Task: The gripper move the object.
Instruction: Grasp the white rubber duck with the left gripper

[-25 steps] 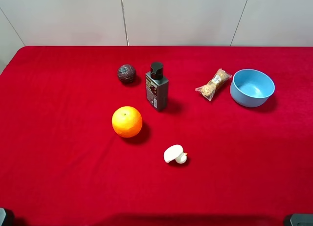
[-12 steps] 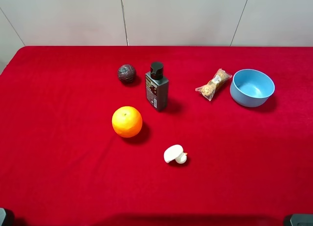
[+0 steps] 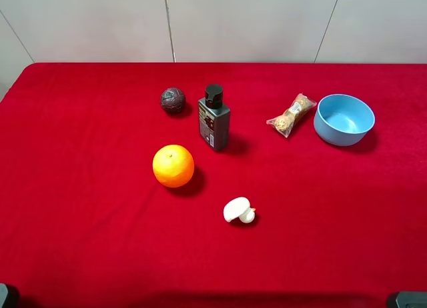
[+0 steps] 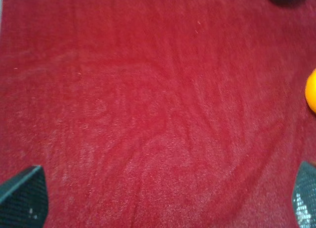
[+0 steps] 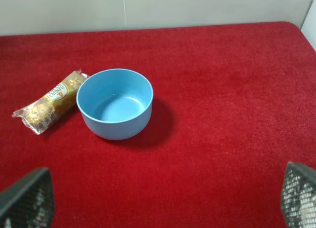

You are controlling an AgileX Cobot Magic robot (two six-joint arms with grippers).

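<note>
Ahead of the left claw (image 4: 163, 201), whose fingers are standing wide apart and gripping nothing, the red counter (image 4: 148, 114) is stretching out; the orange (image 3: 173, 166) is sitting ahead and off to that claw's right, with the dark ball (image 3: 172, 100) lying farther ahead; the right claw (image 5: 162, 201) is likewise gaping apart, empty, and facing the blue bowl (image 5: 115, 103), with the snack packet (image 5: 49, 102) lying just beside the bowl; the white mushroom toy (image 3: 239, 210) is lying tipped on the counter between the two claws, well apart from both, nearer to them than the black bottle (image 3: 214, 119).
</note>
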